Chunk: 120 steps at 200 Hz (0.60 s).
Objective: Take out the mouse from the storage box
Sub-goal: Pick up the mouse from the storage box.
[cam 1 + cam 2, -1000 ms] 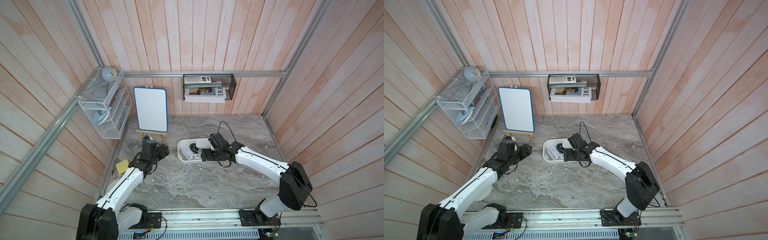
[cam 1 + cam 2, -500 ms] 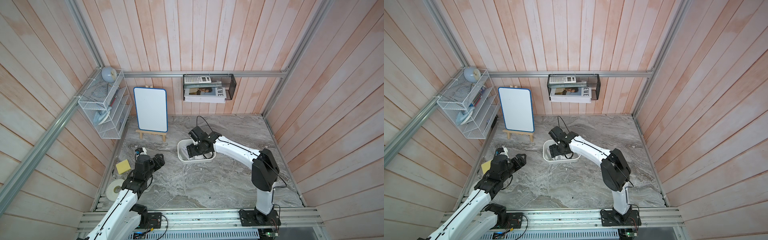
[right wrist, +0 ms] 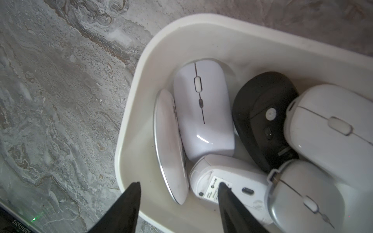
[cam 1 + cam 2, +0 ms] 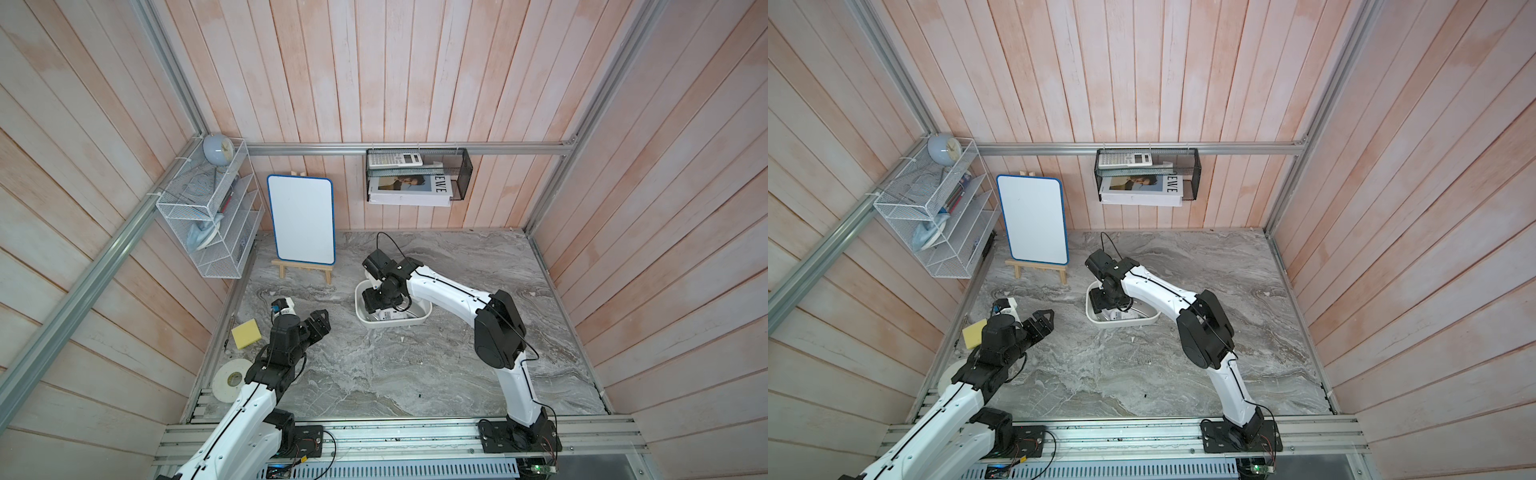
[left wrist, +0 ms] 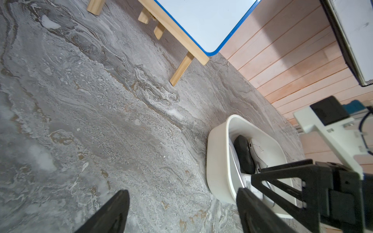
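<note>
We have the right gripper [image 3: 179, 183] over one end of the storage box [image 3: 201, 22], jaws apart, nothing clamped. The box sits on the table [image 4: 395, 374] and holds several mice. Between the tips lies the end of the slim white mouse [image 3: 167, 141]. It stands on edge along the box wall, touching the wheel mouse [image 3: 201, 113] beside it. One fingertip [image 3: 228, 201] overlaps the label of the upturned mouse [image 3: 242, 177]; we cannot tell whether it is touching or just above. The slim mouse's long axis runs straight away from the gripper, so the jaws close across its thin side, which we judge a good line-up. We can't confirm the target, but the slim one looks likeliest. The left gripper [image 4: 318, 326] is spread wide, empty and well apart from the box, so we judge this the right arm's pick.
</note>
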{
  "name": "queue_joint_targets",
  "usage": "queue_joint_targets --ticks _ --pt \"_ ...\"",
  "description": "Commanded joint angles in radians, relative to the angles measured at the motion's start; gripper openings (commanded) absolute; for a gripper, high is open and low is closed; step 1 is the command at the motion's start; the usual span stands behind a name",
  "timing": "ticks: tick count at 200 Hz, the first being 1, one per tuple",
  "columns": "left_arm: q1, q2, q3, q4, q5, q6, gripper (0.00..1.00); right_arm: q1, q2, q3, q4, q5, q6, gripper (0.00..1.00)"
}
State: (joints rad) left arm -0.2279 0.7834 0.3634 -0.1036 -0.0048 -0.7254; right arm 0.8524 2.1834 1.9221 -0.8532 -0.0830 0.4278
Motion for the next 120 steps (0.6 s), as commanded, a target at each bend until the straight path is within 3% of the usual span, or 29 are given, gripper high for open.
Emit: queue_joint_targets --ticks 1,92,120 --pt "0.007 0.0 -0.012 0.038 0.01 0.023 0.89 0.011 0.062 0.071 -0.061 -0.035 -0.015 0.61" --pt "0.013 0.026 -0.026 0.068 0.018 0.029 0.9 0.011 0.204 0.208 -0.126 -0.041 -0.035 0.44" --pt "0.012 0.038 -0.026 0.076 0.019 0.029 0.9 0.012 0.231 0.22 -0.127 -0.046 -0.032 0.43"
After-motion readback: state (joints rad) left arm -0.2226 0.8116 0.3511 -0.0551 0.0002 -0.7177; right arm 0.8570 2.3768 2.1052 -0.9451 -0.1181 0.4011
